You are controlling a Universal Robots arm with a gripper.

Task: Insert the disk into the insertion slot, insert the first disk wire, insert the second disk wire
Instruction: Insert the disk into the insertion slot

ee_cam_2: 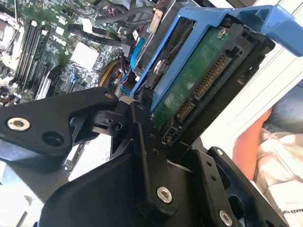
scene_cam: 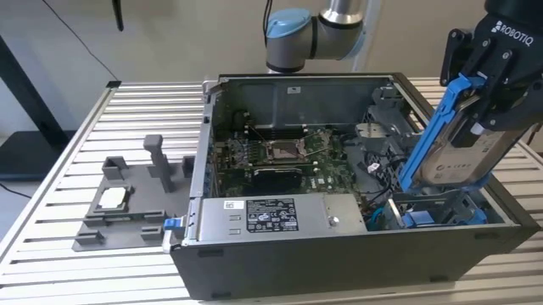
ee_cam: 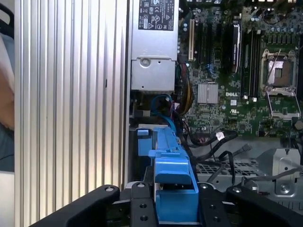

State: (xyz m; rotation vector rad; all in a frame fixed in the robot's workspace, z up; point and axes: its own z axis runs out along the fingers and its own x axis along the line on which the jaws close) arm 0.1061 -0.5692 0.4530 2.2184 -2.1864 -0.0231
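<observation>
- With jaws drawn in narrow and clamped on the disk (scene_cam: 465,149), grips it across its two flat faces near the upper end: this is the gripper (scene_cam: 485,101), high at the exterior view's right.
- Holds that disk steeply tilted, top leaning toward the exterior view's right, lower end down inside the open top of the computer case (scene_cam: 339,267).
- Framed along the edge by the bright blue carrier (scene_cam: 434,124), with the silver-grey printed face turned toward the near side.
- Directly beneath the lower end, at the case's near corner on the exterior view's right: the insertion slot (scene_cam: 437,213), a dark metal cage with blue plastic edges — whether touched by the disk, cannot tell.
- In the second wrist view, presents the disk (ee_cam_2: 199,75) from its green circuit-board side with the connector row along one end, the carrier (ee_cam_2: 222,16) wrapping the far end, and the black fingers (ee_cam_2: 144,137) close against it.
- In the first wrist view, looks along the carrier (ee_cam: 173,179) edge-on, pinched between the fingers (ee_cam: 142,210) on either side.
- Toward the exterior view's left of the slot, along the near wall: a grey power supply box (scene_cam: 263,219) with a white sticker.
- Farther in: the green motherboard (scene_cam: 280,159) lying flat, with loose black cables (scene_cam: 378,168) between it and the slot.
- Under everything, a slatted metal table (scene_cam: 85,279) — and on it, toward the exterior view's left and apart from the case, a grey fixture (scene_cam: 127,210) with upright posts.
</observation>
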